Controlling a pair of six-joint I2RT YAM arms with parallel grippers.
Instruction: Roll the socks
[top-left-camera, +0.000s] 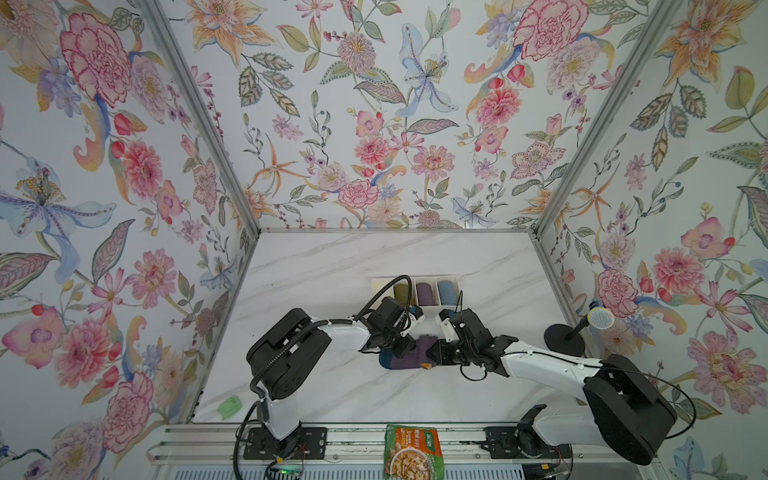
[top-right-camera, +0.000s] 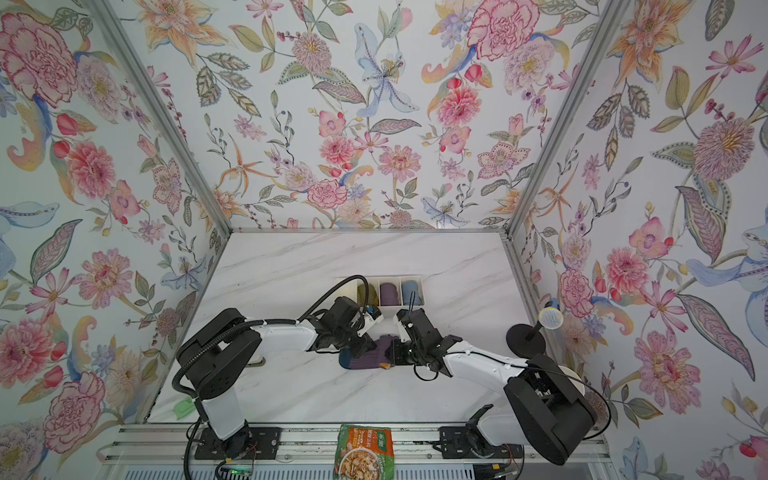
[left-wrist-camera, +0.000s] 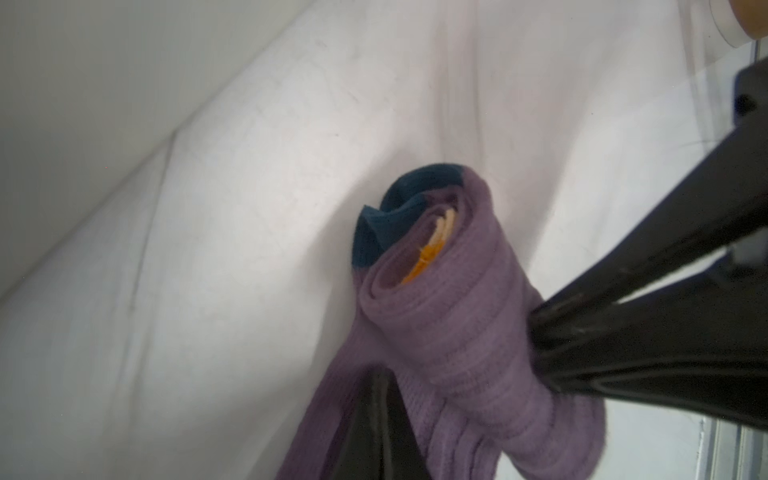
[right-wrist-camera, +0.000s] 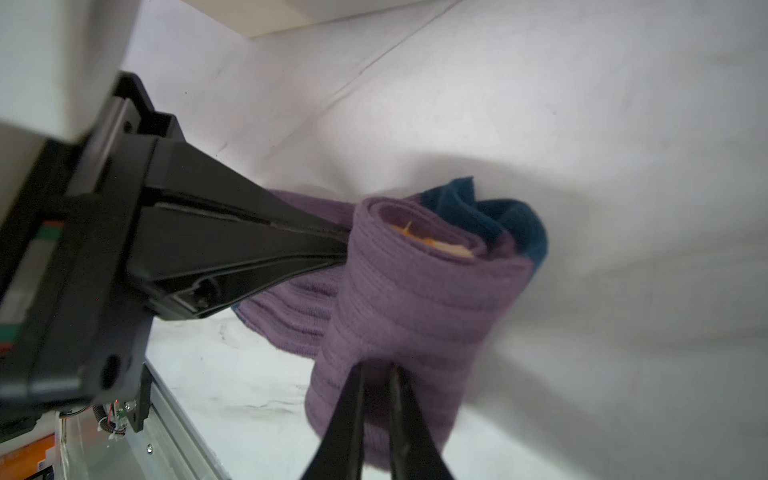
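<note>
**Student:** What does the overview show, from the largest element down?

**Instructor:** The marble table (top-left-camera: 324, 266) carries the whole arrangement. The left arm (top-left-camera: 345, 330) and right arm (top-left-camera: 540, 365) reach inward from opposite sides, so their tools meet over the table's middle, just in front of a white divided tray (top-left-camera: 415, 277).

**Student:** Why do both converge on one spot?

**Instructor:** The socks (right-wrist-camera: 415, 299) lie there on the table between the two tools, partly wound into a roll. The mustard cuff is at the core, purple ribbing is wrapped around it, and the navy toe is at the open end. Soft fabric tends to spring apart, so one tool probably anchors while the other turns. The right gripper (right-wrist-camera: 380, 370) is pinched onto the roll's outer wrap, with only a slit between its fingers. The left gripper (right-wrist-camera: 332, 241) is clamped tight, its tip buried in the fabric beside the roll. A flat tail of sock runs off there, which suggests the rolling is unfinished.

**Student:** And the tray's contents?

**Instructor:** Its compartments stand side by side, all but one with a finished roll. They hold an olive-green bundle (top-left-camera: 402, 293), a purple bundle (top-left-camera: 424, 293) and a light blue bundle (top-left-camera: 446, 291). The compartment at the left end shows no bundle, though a cable (top-left-camera: 376, 296) crosses it. That slot plausibly awaits the pair now being worked.
</note>
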